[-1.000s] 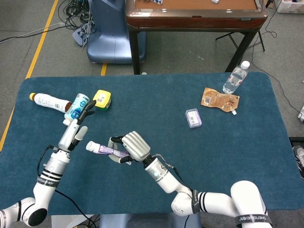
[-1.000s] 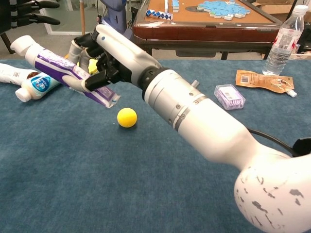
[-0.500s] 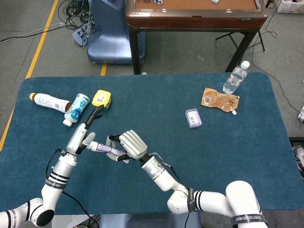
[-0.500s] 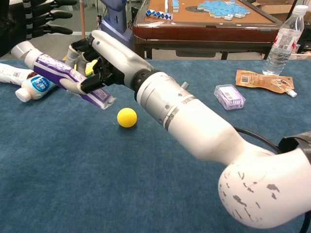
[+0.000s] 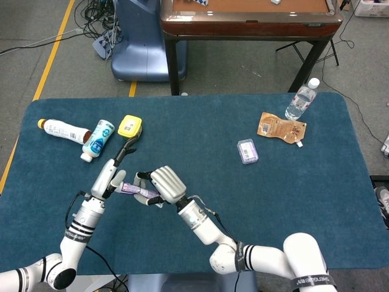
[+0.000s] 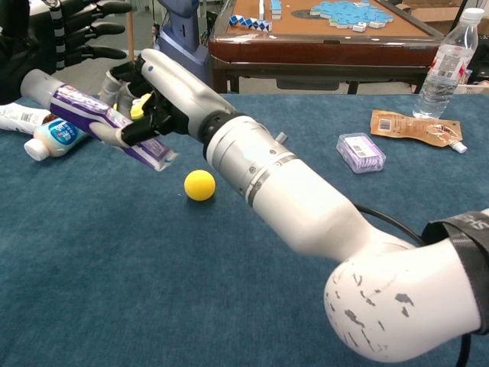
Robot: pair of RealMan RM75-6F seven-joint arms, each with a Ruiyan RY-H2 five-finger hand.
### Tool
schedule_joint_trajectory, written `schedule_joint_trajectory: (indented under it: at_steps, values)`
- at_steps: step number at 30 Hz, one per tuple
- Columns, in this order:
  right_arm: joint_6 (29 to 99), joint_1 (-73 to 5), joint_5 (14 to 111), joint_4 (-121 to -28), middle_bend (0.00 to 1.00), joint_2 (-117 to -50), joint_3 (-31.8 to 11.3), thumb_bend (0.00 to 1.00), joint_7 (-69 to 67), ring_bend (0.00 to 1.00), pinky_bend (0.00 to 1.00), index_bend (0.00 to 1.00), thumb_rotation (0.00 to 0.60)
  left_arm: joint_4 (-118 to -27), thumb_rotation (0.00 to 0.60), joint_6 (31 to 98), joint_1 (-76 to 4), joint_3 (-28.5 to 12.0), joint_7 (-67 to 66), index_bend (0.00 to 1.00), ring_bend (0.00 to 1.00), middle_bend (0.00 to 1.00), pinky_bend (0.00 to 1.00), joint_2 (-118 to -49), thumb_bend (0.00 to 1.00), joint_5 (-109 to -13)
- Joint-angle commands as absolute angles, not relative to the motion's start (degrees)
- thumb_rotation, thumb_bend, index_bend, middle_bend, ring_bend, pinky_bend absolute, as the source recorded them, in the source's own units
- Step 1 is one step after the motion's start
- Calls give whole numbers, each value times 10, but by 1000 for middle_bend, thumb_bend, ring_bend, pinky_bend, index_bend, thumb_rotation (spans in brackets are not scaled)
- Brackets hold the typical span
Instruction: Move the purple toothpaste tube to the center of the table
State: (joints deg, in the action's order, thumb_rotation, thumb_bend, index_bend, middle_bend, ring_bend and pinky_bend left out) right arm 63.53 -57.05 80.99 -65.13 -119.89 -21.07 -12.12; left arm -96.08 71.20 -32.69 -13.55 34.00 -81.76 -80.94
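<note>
Tube held up, left of the middle
The right hand (image 5: 166, 184) grips the purple toothpaste tube (image 6: 99, 123); its cap points at the open left hand (image 5: 115, 173).

The purple toothpaste tube (image 6: 103, 126) is white with purple bands and a white cap, and its flat crimped end points down toward the desk (image 6: 229, 290). It is off the desk surface, tilted with the cap end higher, gripped around its middle by the right hand (image 6: 149, 99). From the head view it sits left of the desk's center, with the cap end hidden behind the left hand (image 5: 112, 176).
</note>
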Motion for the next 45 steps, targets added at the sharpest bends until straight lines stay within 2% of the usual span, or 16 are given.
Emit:
schedule_joint_trajectory:
  at_steps: [1,10,19,21,26,30,34,38,40,45]
  values:
    - [637,-570,807,-652,929,-1201,-213,924,-121,881,895,1000,600,-955,0,716,-326,-136,338,0,0,0,90,-824,21,-811]
    - [623,-563,809,-669,930,-1175,-197,923,-108,882,895,1000,600,-952,0,719,-324,-141,325,0,0,0,89,-814,20,-814]
    - [581,-533,834,-741,923,-1057,-129,923,-50,880,893,1000,600,-954,0,713,-316,-134,302,0,0,0,89,-765,20,-822]
    - [571,-527,840,-757,910,-1032,-113,923,-34,871,869,1000,600,-951,0,714,-312,-131,292,0,0,0,89,-758,20,-823]
    - [537,-519,835,-766,823,-999,-80,884,-1,770,703,993,600,-950,0,721,-304,-119,279,0,0,0,89,-750,20,-833]
    - [515,-516,824,-753,694,-1001,-68,808,6,649,537,864,600,-947,0,727,-298,-111,268,0,0,0,88,-749,20,-839]
    - [499,-517,816,-744,539,-1007,-65,684,5,477,393,635,600,-946,0,727,-296,-108,261,0,0,0,87,-749,20,-841]
    - [495,-518,814,-751,368,-1001,-66,540,16,299,265,336,600,-945,0,728,-294,-107,257,0,0,0,86,-748,20,-839]
    - [498,-516,814,-761,317,-994,-69,495,18,244,211,243,600,-946,0,727,-293,-107,258,0,0,0,86,-746,20,-836]
    - [526,-503,816,-802,251,-959,-79,474,31,193,192,123,600,-942,0,727,-291,-108,254,0,0,0,86,-742,20,-832]
